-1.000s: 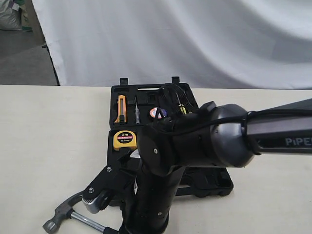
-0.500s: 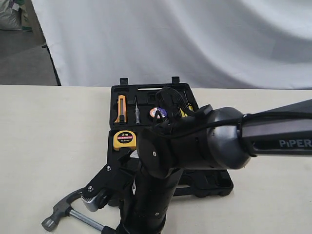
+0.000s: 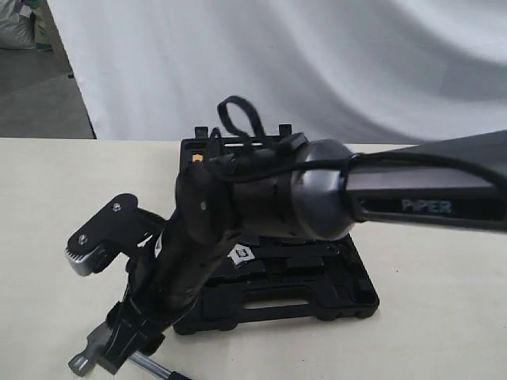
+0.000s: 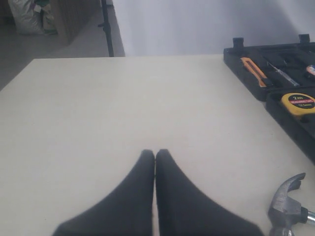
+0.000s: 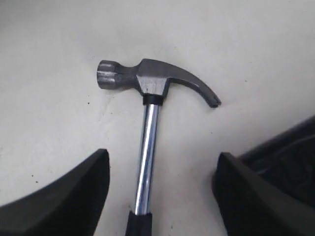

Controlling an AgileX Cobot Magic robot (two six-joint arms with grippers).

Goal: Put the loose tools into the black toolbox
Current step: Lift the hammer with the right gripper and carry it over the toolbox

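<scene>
Only the right wrist view shows the right pincer [image 5: 162,156] spread astride the hammer [image 5: 153,81]; left pincer [image 4: 155,154] pressed closed.

The toolbox [image 3: 317,297] sits on the table [image 3: 47,206]. The hammer [image 5: 153,81] lies flat on the table, just off the toolbox's front left corner. The tape measure [image 4: 298,103] lies inside the toolbox, and the knife [image 4: 253,69] lies in its back part.

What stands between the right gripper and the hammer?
Nothing visible. The right gripper is open, its jaws on either side of the steel shaft of the hammer, with only table surface between them.
</scene>
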